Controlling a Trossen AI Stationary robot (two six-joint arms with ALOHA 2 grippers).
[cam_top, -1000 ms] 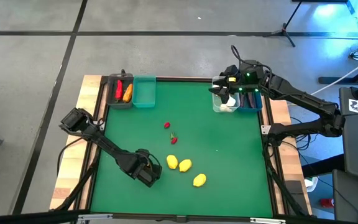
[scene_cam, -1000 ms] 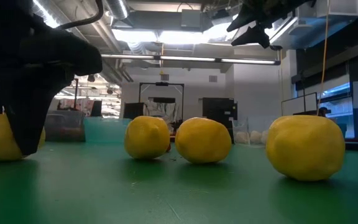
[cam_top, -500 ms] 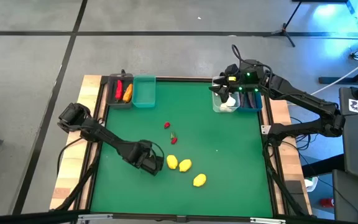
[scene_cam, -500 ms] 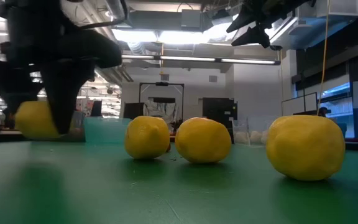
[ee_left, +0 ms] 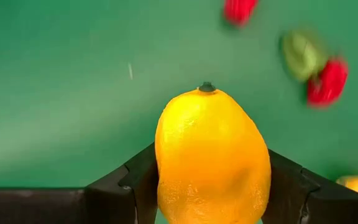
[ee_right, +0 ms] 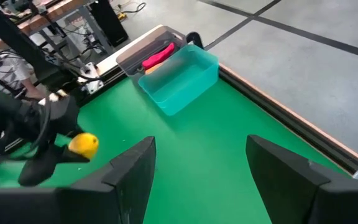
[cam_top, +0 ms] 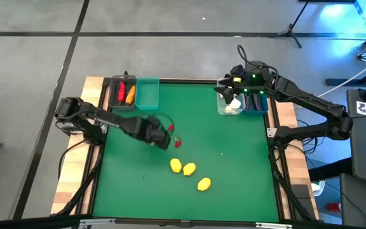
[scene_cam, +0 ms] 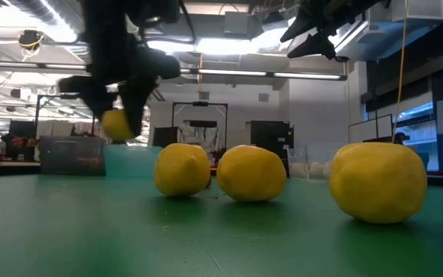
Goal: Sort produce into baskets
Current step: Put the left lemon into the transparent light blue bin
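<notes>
My left gripper is shut on a yellow lemon and holds it above the green mat, close to two small red berries. The lemon also shows lifted in the low view. Three more lemons lie on the mat nearer the front. My right gripper is open and empty above the clear bin, which holds white garlic. The dark bin holds a red pepper and an orange carrot. The teal bin stands beside it. My left gripper pinches the lemon's two long sides between its two fingers. The lemon's stem tip points forward past the fingertips. The lemon is lifted clear of the mat.
A blue bin stands right of the clear bin at the far right. The dark and teal bins stand at the far left. A black rail frames the mat. Bare green mat lies between the berries and the far bins.
My left gripper has risen from the mat near the front left and gone toward the far edge, carrying the lemon. The lemon, which lay on the mat a second ago, is now lifted clear and hangs near the red berries.
</notes>
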